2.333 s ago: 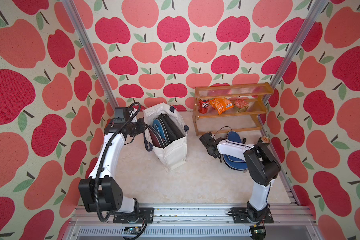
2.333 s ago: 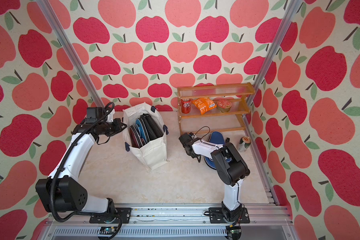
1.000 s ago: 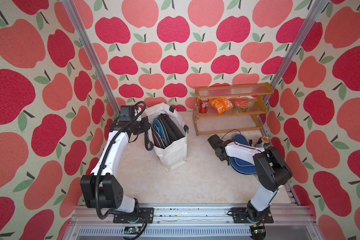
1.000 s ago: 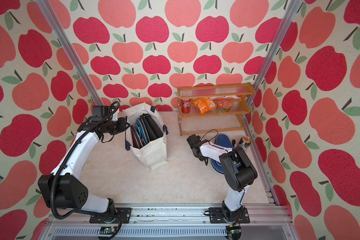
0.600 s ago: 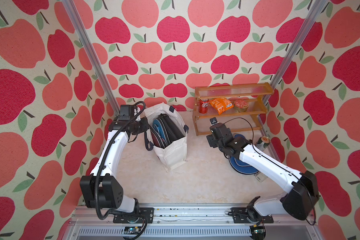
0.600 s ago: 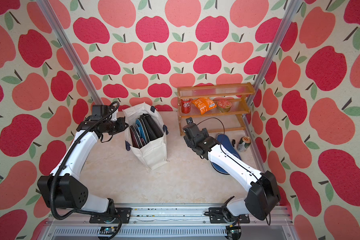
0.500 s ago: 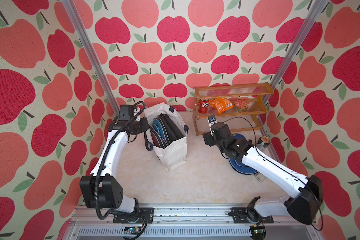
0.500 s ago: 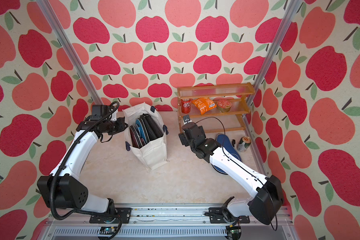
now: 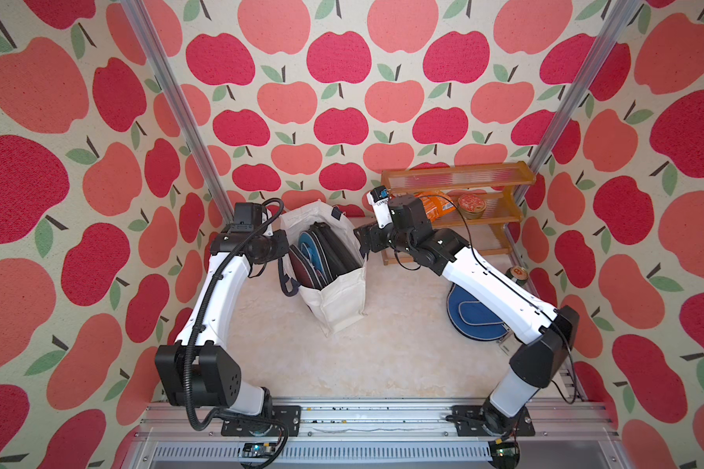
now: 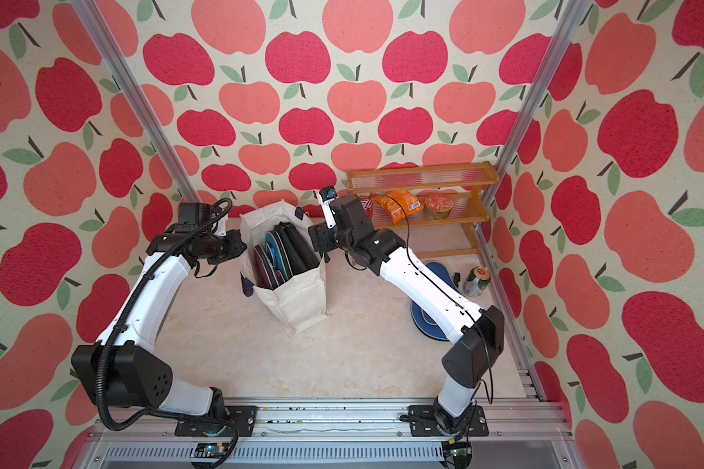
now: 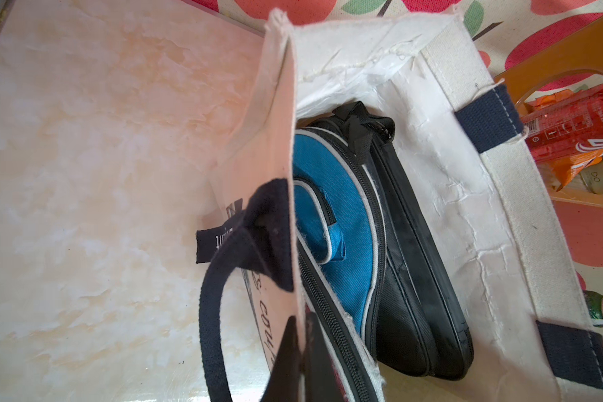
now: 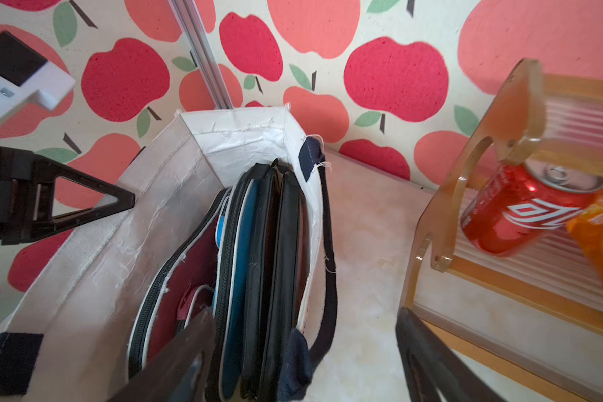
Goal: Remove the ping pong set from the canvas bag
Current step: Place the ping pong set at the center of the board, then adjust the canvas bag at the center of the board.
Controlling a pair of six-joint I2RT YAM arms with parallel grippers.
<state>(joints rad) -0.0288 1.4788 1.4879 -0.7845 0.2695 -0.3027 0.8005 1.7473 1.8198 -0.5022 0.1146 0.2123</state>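
The off-white canvas bag (image 9: 338, 300) (image 10: 297, 300) stands upright on the floor with its mouth open. My left gripper (image 9: 282, 246) (image 10: 241, 245) (image 11: 303, 351) is shut on the bag's left rim beside a navy handle (image 11: 209, 313). Inside the bag stand pieces of the ping pong set: a maroon case (image 12: 188, 257), a blue case (image 9: 311, 253) (image 11: 331, 195) (image 12: 249, 209) and two black-edged pouches (image 11: 408, 243) (image 12: 286, 226). My right gripper (image 9: 362, 239) (image 10: 318, 239) (image 12: 303, 365) hangs open and empty over the bag's right rim. Another blue case (image 9: 476, 320) (image 10: 427, 320) lies flat on the floor under my right arm.
A wooden shelf rack (image 9: 456, 178) (image 10: 419, 174) stands at the back right, close to my right wrist, holding a red can (image 12: 516, 215), an orange snack bag (image 10: 399, 205) and a cup (image 9: 471, 204). A green can (image 10: 477, 280) stands by the right wall. Walls close in on three sides.
My right arm has left the blue case on the floor, swung up and left to the bag's right rim, and opened its jaws. The left gripper kept its hold on the bag.
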